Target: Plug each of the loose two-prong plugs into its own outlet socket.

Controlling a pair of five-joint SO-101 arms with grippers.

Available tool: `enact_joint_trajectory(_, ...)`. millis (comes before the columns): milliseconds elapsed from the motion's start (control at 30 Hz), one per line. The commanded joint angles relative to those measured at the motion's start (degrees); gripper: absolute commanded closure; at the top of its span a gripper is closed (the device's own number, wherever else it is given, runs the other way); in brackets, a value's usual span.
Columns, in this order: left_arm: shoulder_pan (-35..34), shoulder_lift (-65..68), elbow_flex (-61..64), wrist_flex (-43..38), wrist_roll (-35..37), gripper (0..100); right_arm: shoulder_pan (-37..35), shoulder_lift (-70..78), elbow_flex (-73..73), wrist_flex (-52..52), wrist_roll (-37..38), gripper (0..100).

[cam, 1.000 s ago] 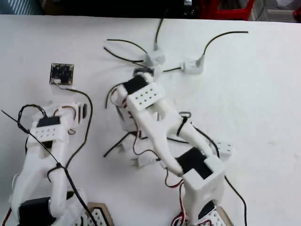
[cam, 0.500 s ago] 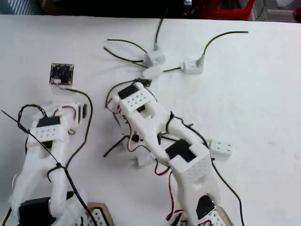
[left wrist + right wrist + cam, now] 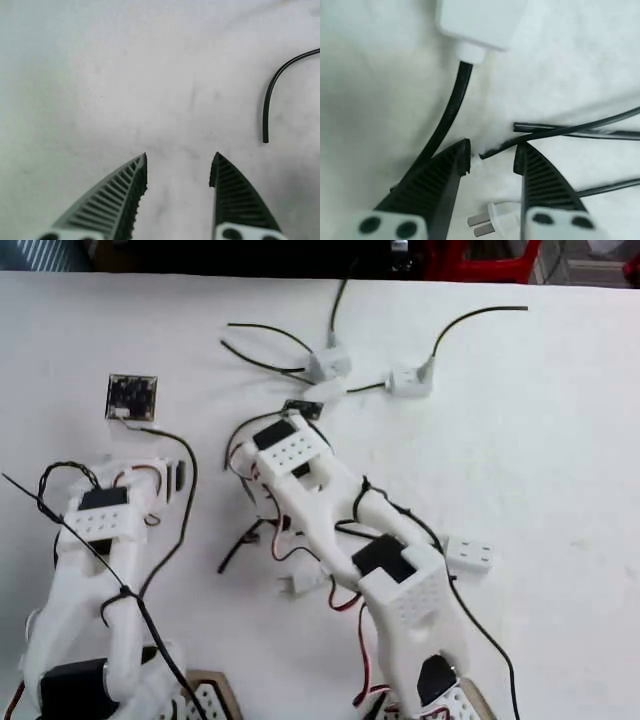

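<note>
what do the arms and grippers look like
The left arm and right arm are white plastic with black motor blocks, hole-dotted panels and loose red and black wires. The left gripper and right gripper have dark, ribbed, pointed fingers.

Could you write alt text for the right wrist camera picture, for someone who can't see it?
An open gripper hangs over a white table, a two-prong plug lying between its fingers. Farther off, a black cable runs from a white block.

A small dark square [image 3: 131, 395], perhaps a circuit board, lies on the white table [image 3: 560, 440], a red object [image 3: 480, 258] beyond.
</note>
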Motion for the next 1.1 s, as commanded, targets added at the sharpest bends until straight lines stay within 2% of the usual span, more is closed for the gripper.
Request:
enact_joint_trajectory(0, -0.1, -2.3, -0.3, -1.2, 0.4, 79, -0.3, 3.2, -0.4, -0.9, -0.4, 86.2)
enact_joint_trajectory(133, -0.1, -2.3, -0.3, -1.2, 0.4, 79, -0.2, 5.9, -1.3, -0.6, -0.3, 88.1)
enact_joint_trajectory(233, -0.1, -2.3, -0.3, -1.2, 0.4, 79, 0.6, 5.9, -3.7, 1.8, -0.2, 99.0)
enact_joint_trajectory(333, -0.1, -2.3, -0.3, -1.2, 0.4, 79, 2.2, 4.5, -6.6, 5.8, 0.4, 98.1)
enact_joint_trajectory(533, 0.0, -2.3, -0.3, -1.2, 0.4, 79, 9.0, -2.9, -9.7, 11.5, 8.0, 98.2)
enact_joint_trajectory(700, 0.0, -2.3, -0.3, -1.2, 0.4, 79, 18.2, -9.1, -9.7, 11.0, 23.5, 98.1)
enact_joint_trajectory(933, 0.0, -2.3, -0.3, -1.2, 0.4, 79, 29.4, -6.9, -9.8, -1.4, 48.0, 98.1)
enact_joint_trajectory(1067, 0.0, -2.3, -0.3, -1.2, 0.4, 79, 30.6, -1.3, -12.1, -3.3, 54.0, 98.1)
